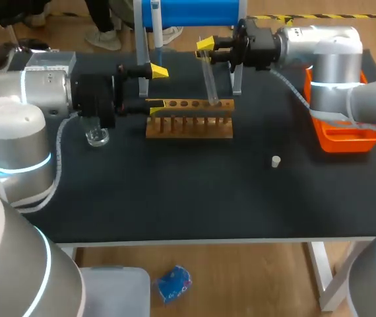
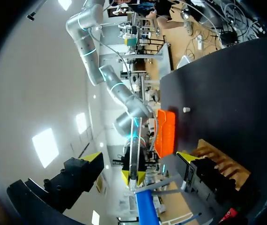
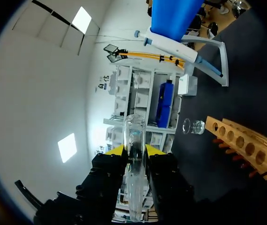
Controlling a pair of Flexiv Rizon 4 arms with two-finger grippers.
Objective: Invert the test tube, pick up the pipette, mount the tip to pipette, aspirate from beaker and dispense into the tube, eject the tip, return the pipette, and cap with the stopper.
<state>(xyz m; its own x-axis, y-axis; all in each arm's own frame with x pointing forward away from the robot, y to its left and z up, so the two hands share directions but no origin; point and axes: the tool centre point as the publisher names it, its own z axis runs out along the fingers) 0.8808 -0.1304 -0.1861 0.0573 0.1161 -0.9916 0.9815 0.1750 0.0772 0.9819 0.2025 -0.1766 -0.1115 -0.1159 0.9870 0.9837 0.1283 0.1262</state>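
A clear test tube (image 1: 209,79) hangs slightly tilted over the back of the wooden rack (image 1: 189,120). My right gripper (image 1: 205,50) is shut on its upper part. In the right wrist view the test tube (image 3: 135,154) sits between the yellow fingertips (image 3: 116,150). My left gripper (image 1: 157,87) stands open just left of the rack, level with the tube and apart from it. From the left wrist the tube (image 2: 134,152) shows ahead of my open left gripper (image 2: 139,159). The pipette (image 1: 156,25) hangs on its blue-topped stand (image 1: 188,12). A white stopper (image 1: 276,160) lies on the mat. A glass beaker (image 1: 97,136) stands under my left arm.
An orange tray (image 1: 344,137) sits at the right edge under my right arm. The stand's legs (image 1: 237,80) rise just behind the rack. The black mat (image 1: 188,191) lies bare in front of the rack.
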